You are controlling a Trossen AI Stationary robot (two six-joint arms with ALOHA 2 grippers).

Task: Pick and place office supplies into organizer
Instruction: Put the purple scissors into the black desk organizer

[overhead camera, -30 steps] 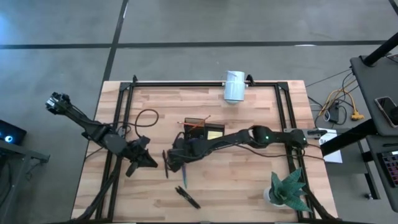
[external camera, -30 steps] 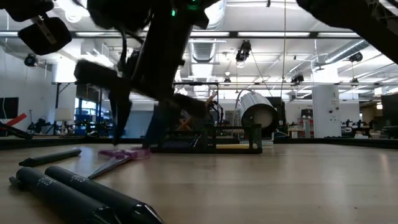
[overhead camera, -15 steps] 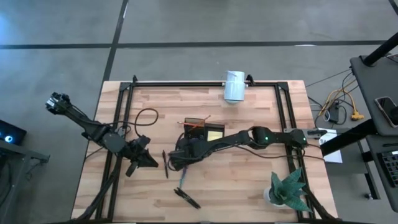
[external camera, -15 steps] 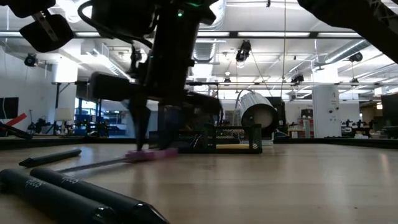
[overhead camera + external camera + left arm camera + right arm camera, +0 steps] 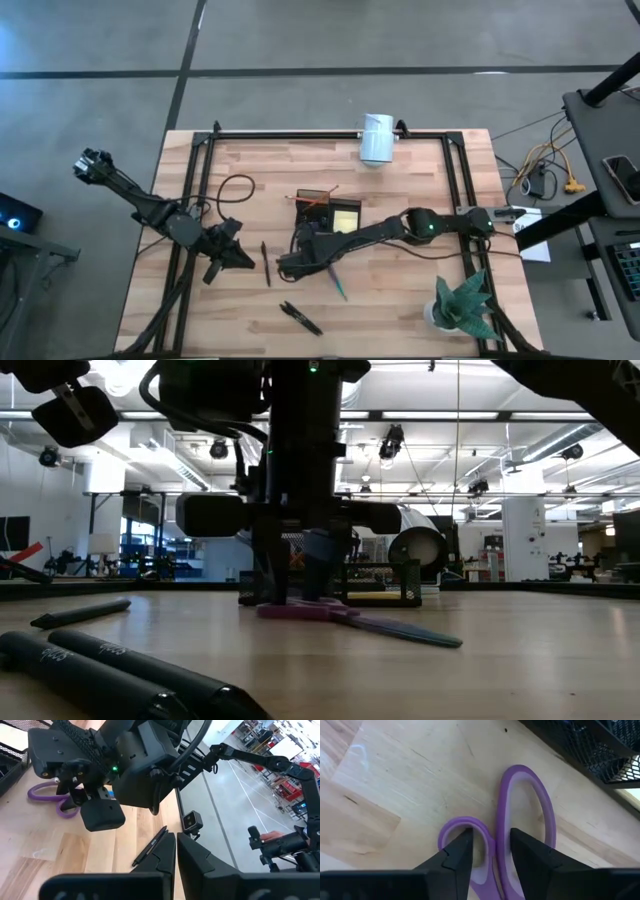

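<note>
Right gripper (image 5: 490,851) is straddling the purple-handled scissors' (image 5: 520,830) inner loops mid-counter beside the black mesh organizer (image 5: 327,208), jaws narrowly parted; left gripper (image 5: 243,260) is waiting, jaws together.

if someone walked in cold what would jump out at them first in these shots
The right gripper is down at the middle of the table, its fingers straddling the purple handle of the scissors, which lie flat on the wood just in front of the black organizer. The left gripper waits, shut, off to the left, near a black pen. A green spiky plant stands at the near right corner.
</note>
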